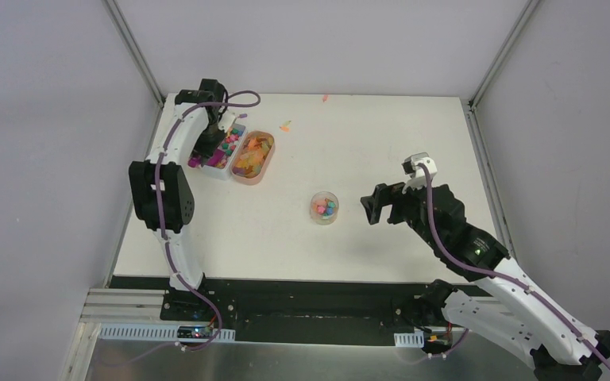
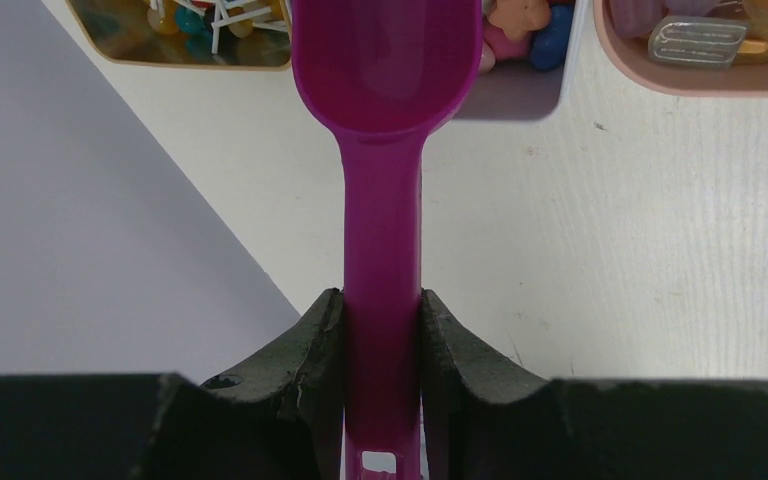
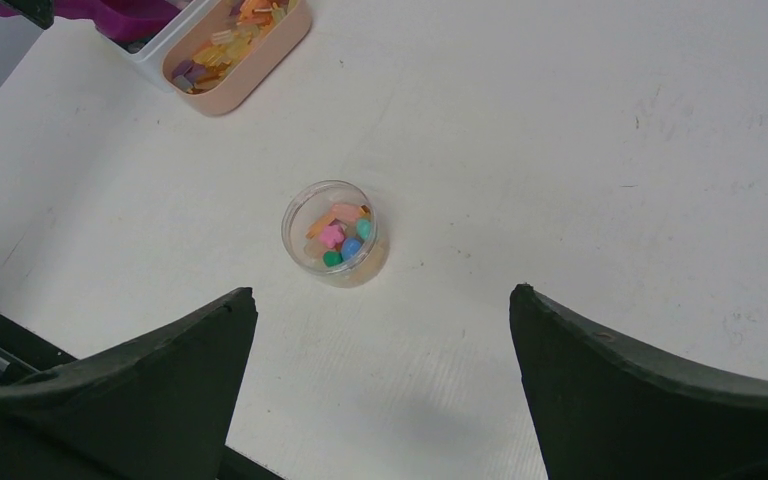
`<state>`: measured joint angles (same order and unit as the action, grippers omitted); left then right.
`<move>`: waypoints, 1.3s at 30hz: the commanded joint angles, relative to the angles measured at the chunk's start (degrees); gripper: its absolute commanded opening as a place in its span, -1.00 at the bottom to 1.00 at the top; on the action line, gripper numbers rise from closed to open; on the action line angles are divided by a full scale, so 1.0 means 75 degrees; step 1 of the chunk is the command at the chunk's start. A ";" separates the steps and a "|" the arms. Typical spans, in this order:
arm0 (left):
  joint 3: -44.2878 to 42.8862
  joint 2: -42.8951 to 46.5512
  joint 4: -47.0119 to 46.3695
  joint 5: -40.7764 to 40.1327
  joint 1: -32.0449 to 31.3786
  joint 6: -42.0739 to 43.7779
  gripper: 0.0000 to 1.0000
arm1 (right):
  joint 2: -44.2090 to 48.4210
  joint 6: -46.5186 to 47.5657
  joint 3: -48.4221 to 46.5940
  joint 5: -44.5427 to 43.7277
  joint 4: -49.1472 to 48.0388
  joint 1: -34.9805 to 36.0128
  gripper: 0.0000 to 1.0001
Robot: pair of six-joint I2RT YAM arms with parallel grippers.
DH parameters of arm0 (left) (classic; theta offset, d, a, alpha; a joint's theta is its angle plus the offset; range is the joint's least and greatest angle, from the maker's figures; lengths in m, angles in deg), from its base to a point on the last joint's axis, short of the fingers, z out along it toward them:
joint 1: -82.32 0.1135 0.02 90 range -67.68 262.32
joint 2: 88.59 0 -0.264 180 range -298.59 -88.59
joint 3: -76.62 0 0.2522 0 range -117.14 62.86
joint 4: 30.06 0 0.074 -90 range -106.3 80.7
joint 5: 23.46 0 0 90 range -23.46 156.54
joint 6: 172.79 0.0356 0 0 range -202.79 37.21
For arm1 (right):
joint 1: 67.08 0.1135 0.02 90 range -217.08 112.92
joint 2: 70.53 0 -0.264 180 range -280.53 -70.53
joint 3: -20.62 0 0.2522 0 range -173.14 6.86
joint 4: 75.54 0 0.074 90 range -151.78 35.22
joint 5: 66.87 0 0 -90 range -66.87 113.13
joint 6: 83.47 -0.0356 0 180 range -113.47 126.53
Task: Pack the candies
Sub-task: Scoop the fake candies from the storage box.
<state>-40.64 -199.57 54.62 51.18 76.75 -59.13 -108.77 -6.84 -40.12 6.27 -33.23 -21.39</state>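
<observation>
Your left gripper (image 2: 382,320) clamps scoop (image 2: 385,150) handle, bowl at tray edge. Your right gripper (image 3: 382,295) spread wide, holding nothing, near jar (image 3: 360,272). Candies (image 1: 252,153) mostly in trays (image 1: 246,180) far left; few in jar, mid-table.

- Orange-amber candies (image 1: 252,155) are seen heaped in the peach oval tray (image 1: 248,181), far left on the tabletop (image 1: 381,143).
- Mixed candies (image 1: 229,144), pink, green, blue and yellow, are piled in the pale tray (image 1: 221,172) touching it on the left.
- A few loose candies (image 3: 340,235), pink, green, blue and orange, are held in the open round clear jar (image 3: 288,228), mid-tabletop.
- Two stray candies (image 1: 286,125) are spotted on bare tabletop beyond the trays, well apart.
</observation>
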 commanded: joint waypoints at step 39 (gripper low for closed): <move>0.1542 -0.0290 -0.2697 0.0553 0.0027 -0.0248 -1.00 | -0.0036 -0.0353 -0.0017 0.0022 -0.0461 0.0026 1.00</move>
<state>-31.09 -203.39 37.18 53.11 76.80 -59.81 -109.19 -9.04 -40.10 7.25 -33.66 -21.39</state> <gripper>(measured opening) 0.275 0.996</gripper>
